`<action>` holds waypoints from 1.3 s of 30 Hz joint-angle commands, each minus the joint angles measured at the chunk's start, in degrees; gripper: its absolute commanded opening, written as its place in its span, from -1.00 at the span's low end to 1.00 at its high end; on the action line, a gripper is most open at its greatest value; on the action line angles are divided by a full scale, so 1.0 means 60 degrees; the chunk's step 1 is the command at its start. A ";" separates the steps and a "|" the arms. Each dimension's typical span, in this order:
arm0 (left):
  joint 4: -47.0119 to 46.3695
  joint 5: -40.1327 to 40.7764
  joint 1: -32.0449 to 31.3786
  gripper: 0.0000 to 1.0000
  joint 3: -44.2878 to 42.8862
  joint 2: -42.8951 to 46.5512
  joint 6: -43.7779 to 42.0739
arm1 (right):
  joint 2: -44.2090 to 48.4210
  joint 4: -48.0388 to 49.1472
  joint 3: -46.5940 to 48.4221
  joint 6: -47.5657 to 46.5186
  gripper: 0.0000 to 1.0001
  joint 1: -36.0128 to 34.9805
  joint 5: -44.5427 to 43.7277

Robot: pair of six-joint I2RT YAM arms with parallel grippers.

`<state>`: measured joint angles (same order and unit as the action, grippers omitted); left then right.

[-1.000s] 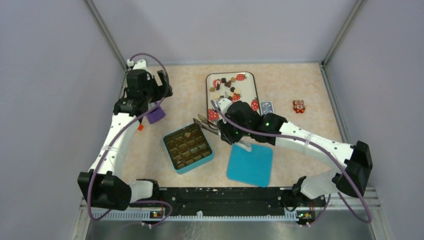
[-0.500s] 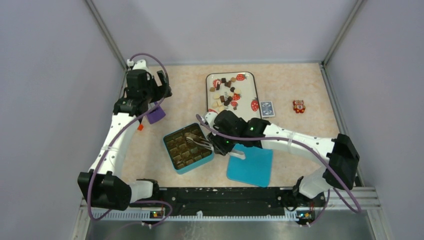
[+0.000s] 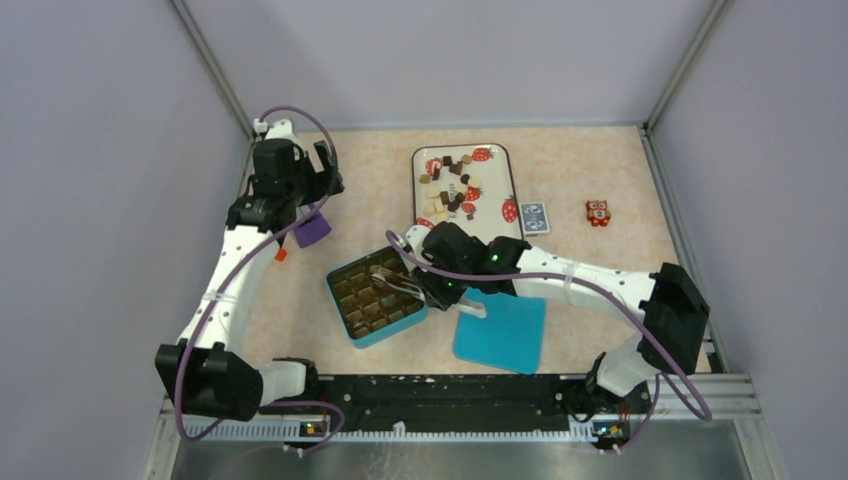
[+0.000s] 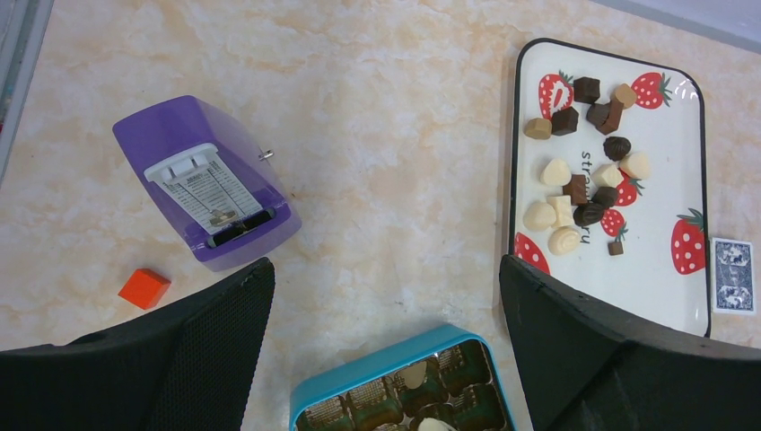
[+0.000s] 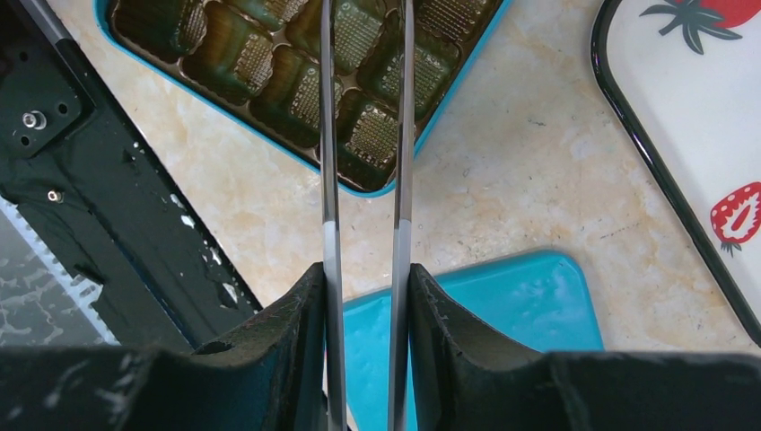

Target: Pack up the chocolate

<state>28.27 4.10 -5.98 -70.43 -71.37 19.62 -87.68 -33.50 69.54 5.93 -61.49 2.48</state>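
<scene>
The chocolate lies as several dark, light brown and cream pieces on the strawberry tray, also in the left wrist view. The teal box has mostly bare cells; two cream pieces sit at its far end. My right gripper is shut on metal tweezers, whose blades reach over the box; their tips are out of the wrist view. My left gripper is open and empty above the table, beyond the box.
The teal lid lies right of the box, under my right wrist. A purple device and a small orange cube sit at the left. A blue card and an orange owl lie right of the tray.
My right arm has swung left and nearer, carrying the tweezers from the tray's near end to over the teal box. The left arm has not moved.
</scene>
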 commanded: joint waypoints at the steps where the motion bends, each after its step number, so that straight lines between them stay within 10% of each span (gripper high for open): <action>1: -0.0130 -0.0024 0.0059 0.97 -0.0128 0.0321 0.0070 | -0.0043 0.0476 0.0432 -0.0157 -0.34 -0.0107 -0.0255; 13: -0.0160 -0.0070 0.0059 0.97 -0.0102 0.0315 0.0071 | 0.0111 0.0433 0.0565 -0.0132 -0.26 -0.0104 -0.0384; 21: -0.0156 -0.0039 0.0059 0.98 -0.0070 0.0357 0.0056 | 0.1146 0.1079 0.0474 0.0130 -0.77 0.0075 -0.1123; 39: -0.0185 -0.0039 0.0059 0.98 0.0109 0.0403 0.0085 | 0.0546 0.0306 -0.0842 0.2251 -0.37 0.4554 -0.1606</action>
<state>28.27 3.90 -5.98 -70.30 -70.96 19.66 -83.35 -32.38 64.64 18.15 -34.74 -7.01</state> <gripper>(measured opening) 0.987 0.300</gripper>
